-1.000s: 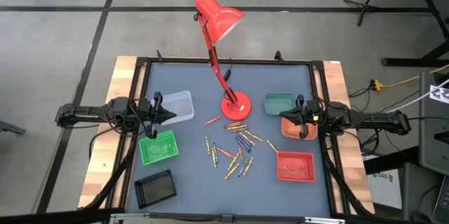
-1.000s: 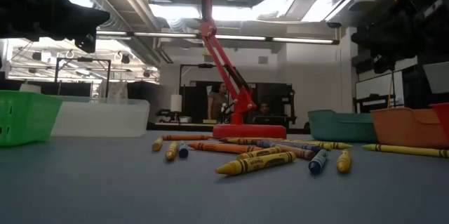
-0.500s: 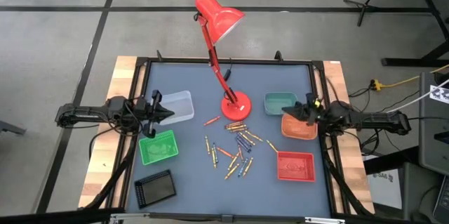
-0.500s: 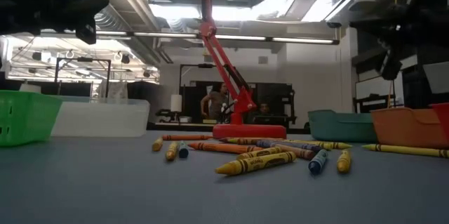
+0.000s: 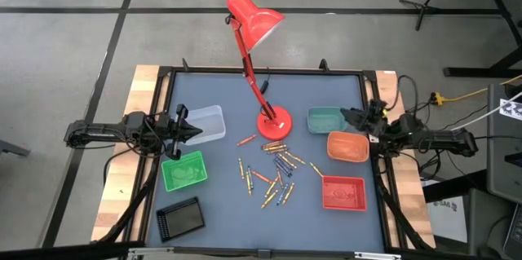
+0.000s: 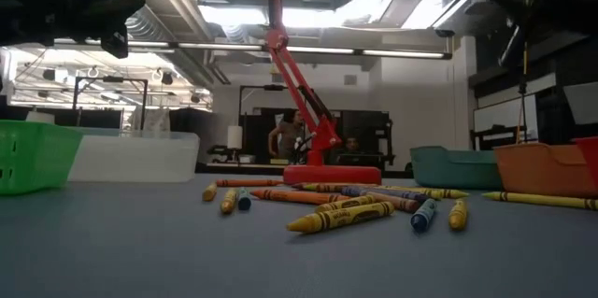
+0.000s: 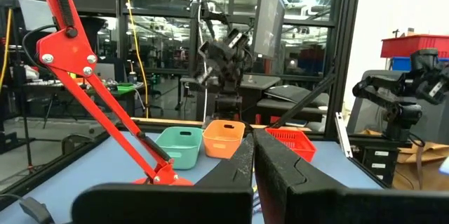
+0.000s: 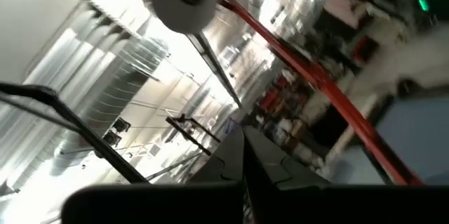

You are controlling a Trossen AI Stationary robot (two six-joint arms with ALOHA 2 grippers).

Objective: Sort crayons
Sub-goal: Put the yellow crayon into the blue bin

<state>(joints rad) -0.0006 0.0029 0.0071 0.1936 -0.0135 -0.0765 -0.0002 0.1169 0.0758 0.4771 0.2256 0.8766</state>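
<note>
Several crayons (image 5: 273, 170) in orange, yellow, blue and green lie scattered flat on the blue-grey table, in front of the red lamp's base; the low view shows them too (image 6: 346, 212). My left gripper (image 5: 194, 134) hangs shut and empty at the table's left, between the clear tray and the green tray; its fingers (image 7: 253, 155) point level toward the right. My right gripper (image 5: 344, 115) is shut and empty at the table's right, above the teal tray's right end, tipped up toward the ceiling (image 8: 244, 155).
A red desk lamp (image 5: 273, 123) stands at the centre back. A clear tray (image 5: 208, 121), a green tray (image 5: 183, 170) and a black tray (image 5: 179, 218) are on the left. A teal tray (image 5: 325, 119), an orange tray (image 5: 349, 146) and a red tray (image 5: 342, 192) are on the right.
My right gripper has drawn back from above the orange tray toward the table's right and far edges, risen and tipped upward. The orange tray now shows whole in the high view.
</note>
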